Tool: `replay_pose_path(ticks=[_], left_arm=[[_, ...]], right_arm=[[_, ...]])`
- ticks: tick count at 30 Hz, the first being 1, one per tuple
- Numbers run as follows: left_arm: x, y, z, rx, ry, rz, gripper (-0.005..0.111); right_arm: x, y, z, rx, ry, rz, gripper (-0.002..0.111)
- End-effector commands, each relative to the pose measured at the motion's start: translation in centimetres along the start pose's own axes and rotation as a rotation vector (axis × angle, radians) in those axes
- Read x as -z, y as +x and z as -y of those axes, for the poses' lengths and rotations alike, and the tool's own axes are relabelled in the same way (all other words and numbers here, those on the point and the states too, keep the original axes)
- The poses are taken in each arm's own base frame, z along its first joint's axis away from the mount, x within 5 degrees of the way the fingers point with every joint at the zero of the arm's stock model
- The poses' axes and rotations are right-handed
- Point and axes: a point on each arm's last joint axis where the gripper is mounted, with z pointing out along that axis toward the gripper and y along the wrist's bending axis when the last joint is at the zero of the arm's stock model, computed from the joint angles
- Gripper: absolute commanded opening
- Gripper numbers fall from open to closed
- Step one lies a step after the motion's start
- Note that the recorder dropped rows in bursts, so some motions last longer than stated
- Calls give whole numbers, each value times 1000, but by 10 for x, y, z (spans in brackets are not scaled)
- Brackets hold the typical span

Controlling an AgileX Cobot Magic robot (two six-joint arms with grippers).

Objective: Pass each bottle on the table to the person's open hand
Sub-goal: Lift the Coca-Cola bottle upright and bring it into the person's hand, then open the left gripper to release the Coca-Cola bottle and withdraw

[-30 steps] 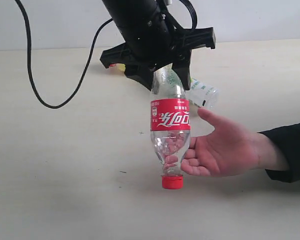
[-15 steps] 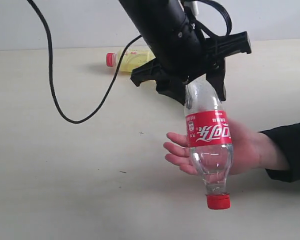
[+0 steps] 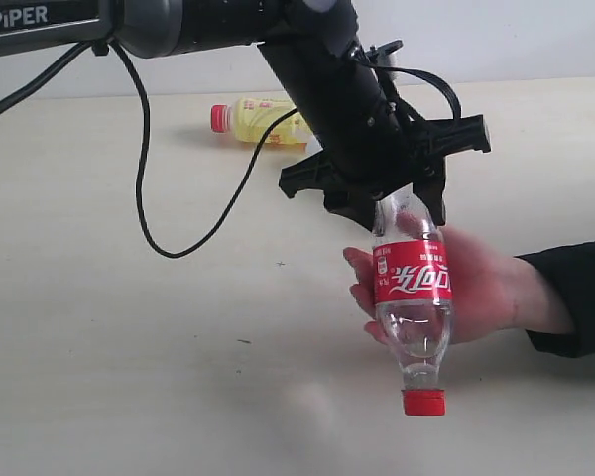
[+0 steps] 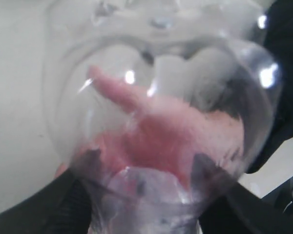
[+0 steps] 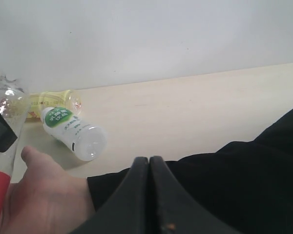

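My left gripper (image 3: 397,198) is shut on the base of the clear bottle with the red label (image 3: 413,283). The bottle hangs cap down, tilted slightly, right in front of the person's open hand (image 3: 486,288) and against its palm. In the left wrist view the bottle (image 4: 156,97) fills the frame between my left gripper's (image 4: 144,170) dark fingers (image 4: 68,195). The yellow bottle (image 3: 258,119) lies at the back of the table (image 3: 129,347). The white bottle with the green label (image 5: 71,129) lies on its side beyond the hand. My right gripper (image 5: 149,158) is shut and holds nothing. The floral-label bottle is out of view.
A black cable (image 3: 178,238) loops from the left arm above the tabletop. The person's black sleeve (image 3: 575,297) comes in from the right edge and lies just under my right gripper in the right wrist view. A pale wall runs behind the table.
My left arm carried the red-label bottle to the right and a little lower, in front of the person's palm. The hand has closed in against the bottle.
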Motion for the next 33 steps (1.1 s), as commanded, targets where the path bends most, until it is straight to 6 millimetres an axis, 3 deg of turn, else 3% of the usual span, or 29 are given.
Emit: replay_pose_path(ticks=[1, 10, 12, 17, 26, 33], left_arm=[[-1, -3, 3, 2, 30, 41, 31], [-1, -4, 3, -64, 22, 51, 92], [1, -5, 3, -93, 25, 58, 100], [22, -13, 4, -188, 43, 108, 102], [93, -26, -8, -330, -48, 274, 102], [108, -33, -30, -478, -222, 279, 102]], right_arm=[[0, 1, 0, 10, 3, 8, 0], [0, 1, 0, 10, 3, 8, 0], [0, 1, 0, 10, 3, 8, 0], [0, 1, 0, 10, 3, 8, 0], [0, 1, 0, 10, 3, 8, 0], [0, 1, 0, 10, 3, 8, 0]])
